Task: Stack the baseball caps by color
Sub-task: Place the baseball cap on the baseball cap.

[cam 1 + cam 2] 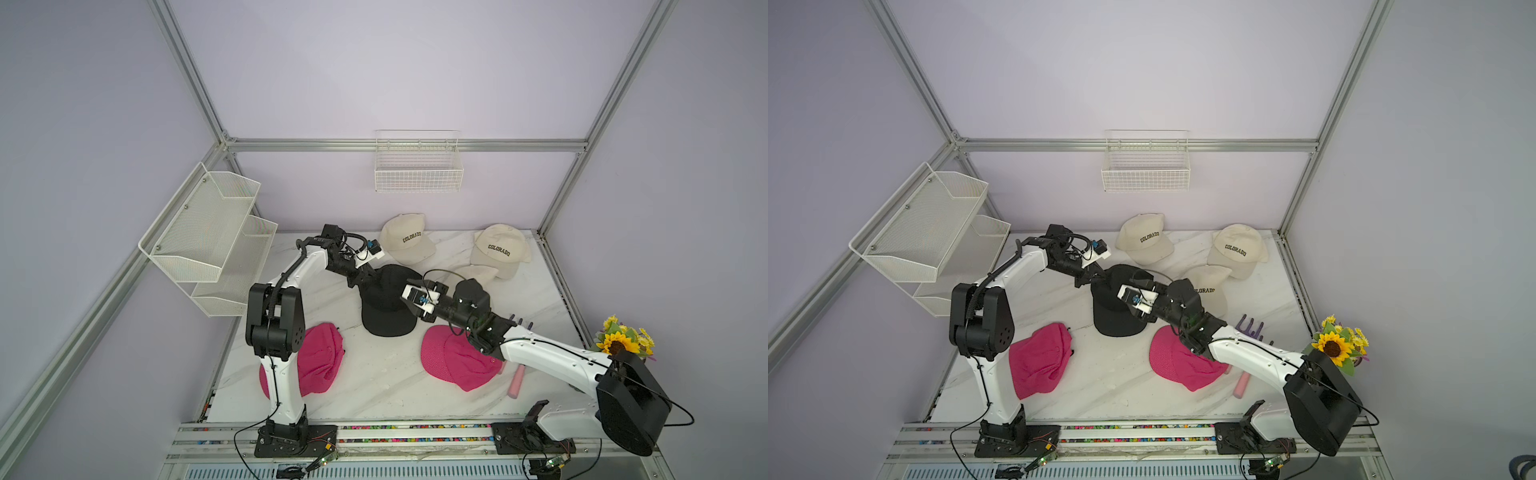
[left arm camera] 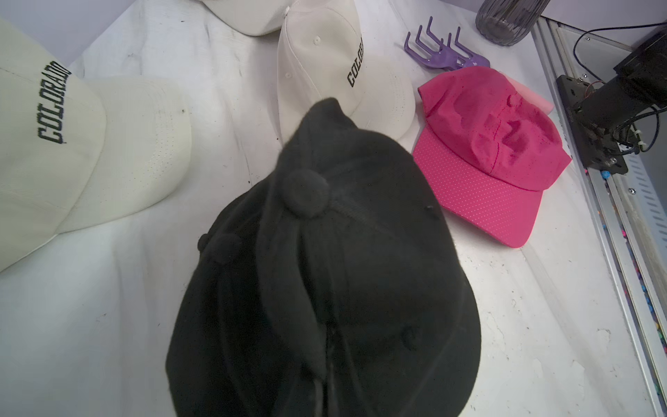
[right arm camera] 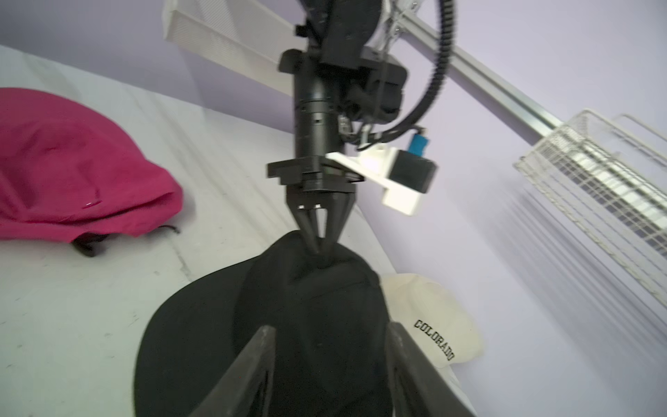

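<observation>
The black caps (image 2: pixel 343 270) fill the foreground, bunched, with two crown buttons showing. A first cream cap (image 2: pixel 72 144) lettered COLORADO lies beside them; a second cream cap (image 2: pixel 325 72) lies beyond, just beside the hot pink cap (image 2: pixel 487 144). A purple hand rake (image 2: pixel 444 54) rests on the white worktop (image 2: pixel 523 325).

Take the black cap stack (image 1: pixel 386 309) as dial centre, with 12 toward the back wall. The widest bare marble (image 1: pixel 380 378) lies at 6, a lane between the left pink cap (image 1: pixel 322 359) at 7 and the right pink cap (image 1: pixel 451 361) at 5. The left arm (image 1: pixel 301 266) bars 10. The right arm (image 1: pixel 548 353) bars 4, passing over a third cream cap (image 1: pixel 1210 276). The back cream cap (image 1: pixel 407 239) blocks 12 and the right cream cap (image 1: pixel 498 247) blocks 2. A narrow bare strip stays open at 9.
</observation>
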